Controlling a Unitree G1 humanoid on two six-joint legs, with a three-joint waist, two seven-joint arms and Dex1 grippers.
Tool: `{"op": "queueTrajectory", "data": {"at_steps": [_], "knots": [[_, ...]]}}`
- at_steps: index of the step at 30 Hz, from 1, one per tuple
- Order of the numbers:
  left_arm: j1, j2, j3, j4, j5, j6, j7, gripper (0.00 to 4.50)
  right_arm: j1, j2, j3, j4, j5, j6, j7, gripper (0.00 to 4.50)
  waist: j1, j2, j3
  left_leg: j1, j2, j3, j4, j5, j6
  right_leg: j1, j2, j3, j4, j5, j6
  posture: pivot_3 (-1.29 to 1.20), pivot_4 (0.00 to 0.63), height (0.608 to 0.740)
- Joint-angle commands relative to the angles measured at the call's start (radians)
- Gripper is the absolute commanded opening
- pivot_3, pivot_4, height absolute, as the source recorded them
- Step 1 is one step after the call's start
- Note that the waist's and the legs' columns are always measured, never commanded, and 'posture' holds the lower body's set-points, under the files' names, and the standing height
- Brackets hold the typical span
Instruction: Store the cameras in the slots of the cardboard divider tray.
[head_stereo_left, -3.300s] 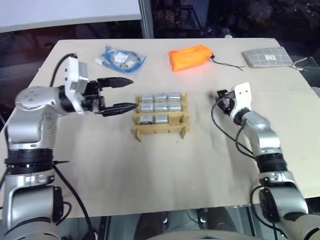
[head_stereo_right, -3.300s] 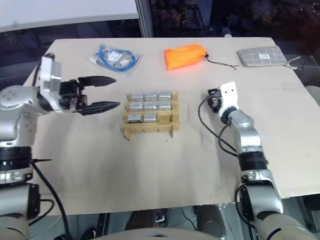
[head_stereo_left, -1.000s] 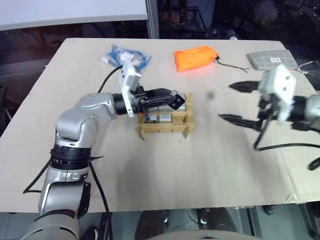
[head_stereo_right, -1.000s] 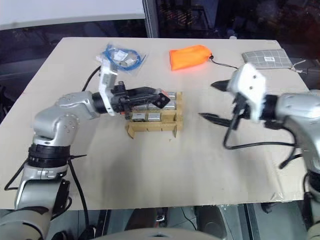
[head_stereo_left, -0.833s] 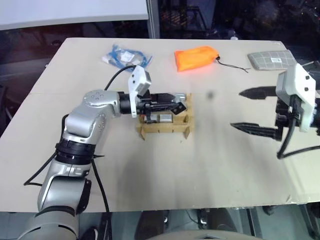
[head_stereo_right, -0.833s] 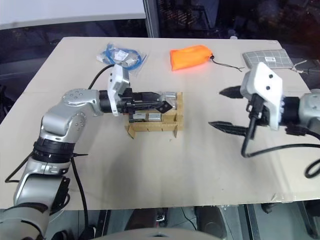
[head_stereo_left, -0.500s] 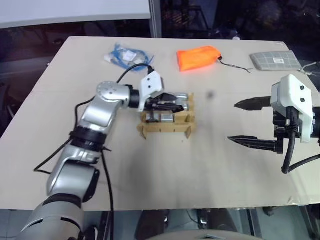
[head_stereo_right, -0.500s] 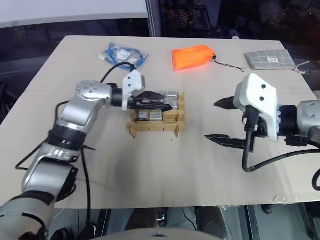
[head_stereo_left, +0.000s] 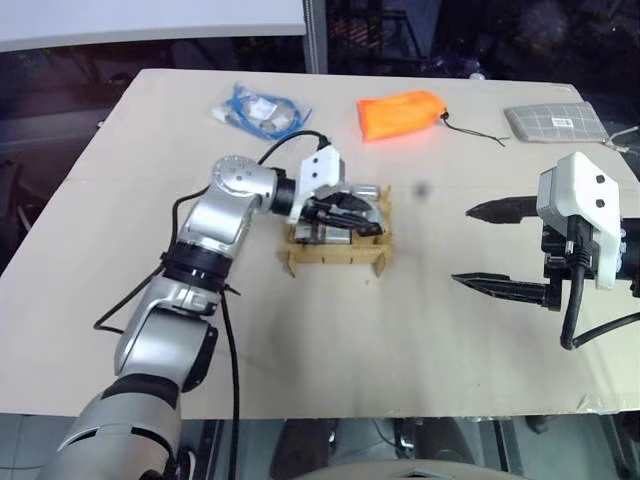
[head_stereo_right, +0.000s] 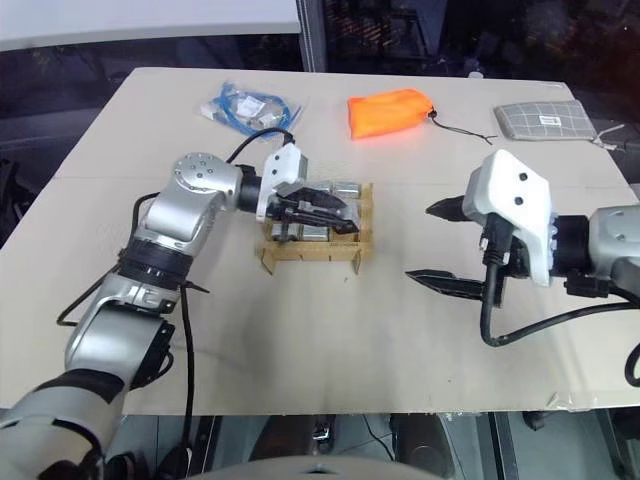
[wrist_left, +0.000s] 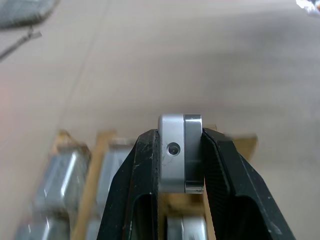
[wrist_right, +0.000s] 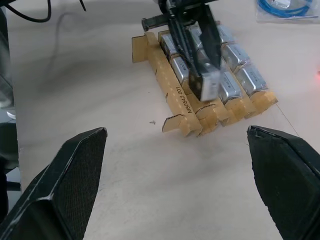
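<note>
Your left gripper (wrist_left: 181, 165) is squeezed tight on 1 camera (wrist_left: 181, 152), with a black finger (wrist_left: 142, 180) pressed flat on each side of it. You can see the little round lens on the silver side that faces you in the left wrist view. You are holding this camera just above the cardboard tray (head_stereo_left: 335, 255), over the end of the tray nearest your right arm, and it is not down in a slot. The tray sits on the table (head_stereo_left: 330, 340) near the middle, a bit to your left. More cameras (wrist_right: 235, 67) already sit in the tray's slots, side by side in rows, in the part of the tray far from you. The row of slots closest to you has cameras in it too. Your right gripper (head_stereo_left: 500, 248) is wide open and holds nothing. It hangs in the air well to the right of the tray, with its 2 black fingers (head_stereo_left: 497, 288) pointing toward the tray. At the far edge of the table you can see a bag with a blue cable (head_stereo_left: 262, 106), an orange pouch (head_stereo_left: 403, 113) and a grey checked pouch (head_stereo_left: 555, 122).
</note>
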Motion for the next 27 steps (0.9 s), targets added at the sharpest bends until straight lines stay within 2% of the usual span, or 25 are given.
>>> {"op": "queueTrajectory", "data": {"at_steps": [1,11,12,13,15,19,24,27], "knots": [[-0.014,0.009,-0.006,0.024,0.047,-0.039,0.005,0.66,-0.002,-0.019,-0.039,-0.012,0.004,-0.033,-0.016,4.47,0.000,0.000,0.000,0.000,0.000,0.000,0.000,0.000,0.000,0.000,0.000,0.000,0.000,0.000,0.000,0.00,0.150,0.740],[-0.057,-0.062,-0.024,0.065,0.087,-0.052,0.018,0.66,-0.001,-0.031,-0.027,-0.003,0.010,-0.055,-0.020,4.47,0.000,0.000,0.000,0.000,0.000,-0.001,0.001,-0.001,0.002,0.000,0.000,0.000,0.001,0.000,0.000,0.00,0.150,0.740],[-0.062,-0.066,-0.017,0.068,0.082,-0.051,0.019,1.46,0.002,-0.033,-0.030,-0.004,0.012,-0.054,-0.024,4.50,0.001,0.000,0.000,0.000,0.000,-0.001,0.001,-0.001,0.002,0.000,0.000,0.000,0.001,0.000,0.000,0.00,0.150,0.740],[-0.065,-0.065,-0.013,0.068,0.078,-0.049,0.011,1.67,0.007,-0.035,-0.035,-0.006,0.015,-0.052,-0.026,4.50,0.001,0.000,0.000,0.000,0.000,-0.001,0.001,-0.001,0.002,0.000,0.000,0.000,0.001,0.000,0.000,0.00,0.150,0.740],[-0.070,-0.063,-0.003,0.067,0.071,-0.048,0.004,2.42,0.013,-0.038,-0.041,-0.009,0.020,-0.051,-0.030,4.50,0.001,0.000,0.000,0.000,0.000,-0.001,0.001,-0.001,0.002,0.000,0.000,-0.001,0.001,0.000,0.000,0.00,0.150,0.740],[-0.105,-0.071,0.060,0.099,0.048,-0.047,0.065,4.42,0.019,-0.044,-0.045,-0.009,0.031,-0.054,-0.038,4.50,0.001,0.000,0.000,0.000,0.000,-0.001,0.001,-0.001,0.002,0.000,0.000,-0.001,0.001,0.000,0.000,0.00,0.150,0.740],[-0.104,-0.021,0.216,0.059,-0.082,0.045,0.063,4.47,0.056,-0.037,-0.063,-0.001,0.026,-0.064,-0.045,4.50,-0.002,0.000,0.000,0.000,0.000,-0.001,0.001,-0.001,0.002,0.000,0.000,-0.001,0.001,0.000,0.000,0.00,0.150,0.740],[-0.019,0.041,0.307,-0.044,-0.169,0.086,0.045,4.47,0.118,-0.003,-0.091,0.012,-0.003,-0.101,-0.052,4.50,-0.009,0.000,0.000,0.000,0.001,-0.001,0.001,0.000,0.000,0.000,0.000,0.000,0.001,0.000,0.000,0.00,0.150,0.740]]}}
